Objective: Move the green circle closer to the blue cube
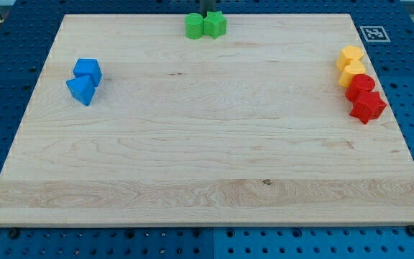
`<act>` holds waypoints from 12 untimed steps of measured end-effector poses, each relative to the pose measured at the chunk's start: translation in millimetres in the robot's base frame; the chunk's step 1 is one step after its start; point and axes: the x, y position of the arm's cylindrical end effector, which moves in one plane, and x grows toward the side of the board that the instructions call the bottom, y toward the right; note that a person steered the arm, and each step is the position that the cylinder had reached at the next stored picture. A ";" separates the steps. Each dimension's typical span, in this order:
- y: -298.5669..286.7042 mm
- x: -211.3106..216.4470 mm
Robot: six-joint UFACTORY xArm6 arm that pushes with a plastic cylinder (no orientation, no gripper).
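The green circle (195, 26) lies at the top edge of the wooden board (207, 165), touching a green star (215, 24) on its right. The blue cube (88, 70) lies far off at the view's left, with a blue triangular block (81, 90) touching it from below. Only a short dark stub of my rod shows at the view's top; my tip (210, 12) is right behind the green star, at its top edge, partly hidden by it.
Two yellow blocks (350, 56) (351, 72) and two red blocks (361, 84) (369, 106) are bunched at the view's right edge of the board. A black-and-white marker tag (374, 33) sits at the top right corner.
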 end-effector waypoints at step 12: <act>39.9 85.7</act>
